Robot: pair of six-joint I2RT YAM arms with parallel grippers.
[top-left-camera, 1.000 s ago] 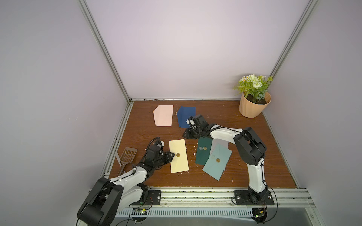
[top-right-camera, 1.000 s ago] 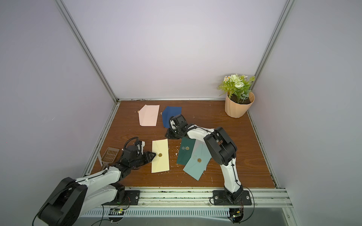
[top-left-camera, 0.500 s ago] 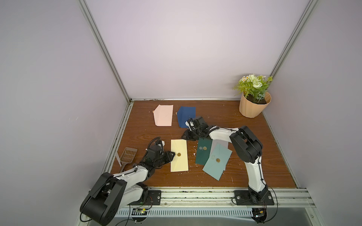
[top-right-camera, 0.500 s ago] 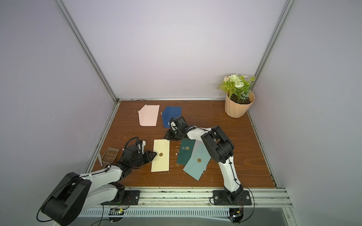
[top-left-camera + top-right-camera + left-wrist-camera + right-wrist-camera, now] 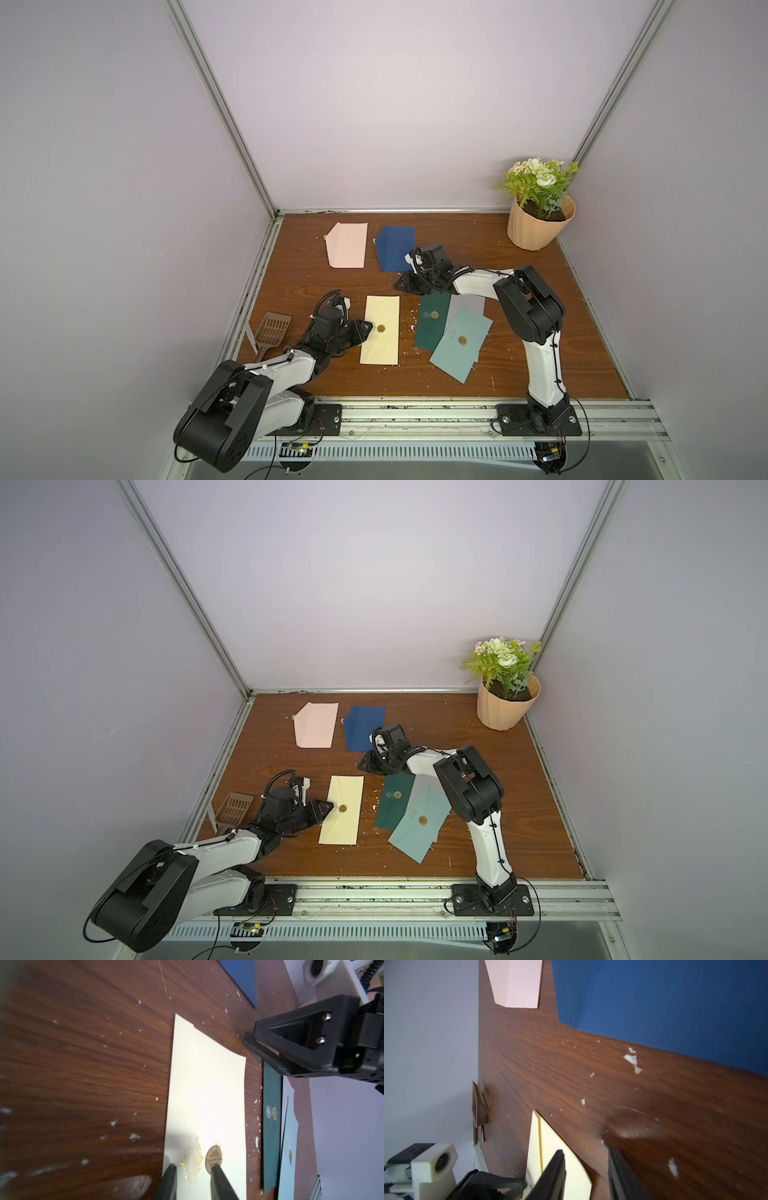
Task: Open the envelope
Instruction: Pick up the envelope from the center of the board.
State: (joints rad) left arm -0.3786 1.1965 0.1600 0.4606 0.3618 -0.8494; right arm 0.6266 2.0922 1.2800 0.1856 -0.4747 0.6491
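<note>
A cream envelope [image 5: 380, 345] with a gold seal [image 5: 381, 328] lies flat on the wooden table [image 5: 508, 347], flap shut; both top views show it [image 5: 340, 829]. My left gripper [image 5: 368, 327] rests at its left edge. In the left wrist view the left gripper [image 5: 193, 1167] is open, its fingers straddling the gold lettering on the envelope [image 5: 207, 1095], one fingertip [image 5: 215, 1167] touching the seal [image 5: 213, 1157]. My right gripper [image 5: 400, 286] sits low beyond the envelope's far right corner. It is open [image 5: 586, 1151] with only bare table and the envelope's corner [image 5: 550, 1147] between its fingers.
A dark green envelope [image 5: 432, 328], a light teal one [image 5: 459, 345] and a grey one [image 5: 469, 303] overlap right of the cream envelope. Navy [image 5: 395, 249] and pink [image 5: 347, 245] envelopes lie at the back. A flower pot [image 5: 538, 226] stands back right, a brown scoop [image 5: 272, 330] at the left edge.
The right gripper has edged slightly right, away from the cream envelope's far corner and its jaws have narrowed a little. The left gripper has stayed on the envelope's flap.
</note>
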